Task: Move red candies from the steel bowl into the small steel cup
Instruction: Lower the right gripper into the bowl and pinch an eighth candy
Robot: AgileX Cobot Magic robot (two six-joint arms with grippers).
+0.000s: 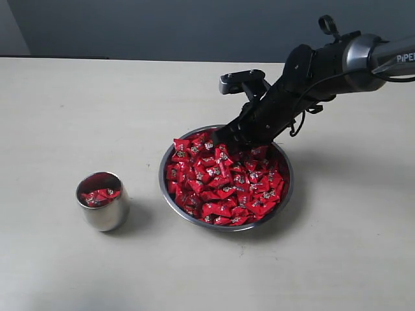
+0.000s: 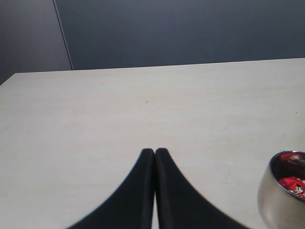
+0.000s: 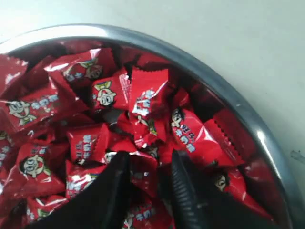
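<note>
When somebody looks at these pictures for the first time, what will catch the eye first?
The heap of shiny red candies filling the steel bowl in the middle of the table stands out first. The right gripper dips into that heap, reaching in from the upper right of the exterior view, its jaws apart. Left of the bowl stands the small steel cup, with a few candies inside.

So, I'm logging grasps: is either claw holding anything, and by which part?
Seemingly nothing: right claw stands open in the steel bowl, fingers astride one red candy; left claw shut, empty.
</note>
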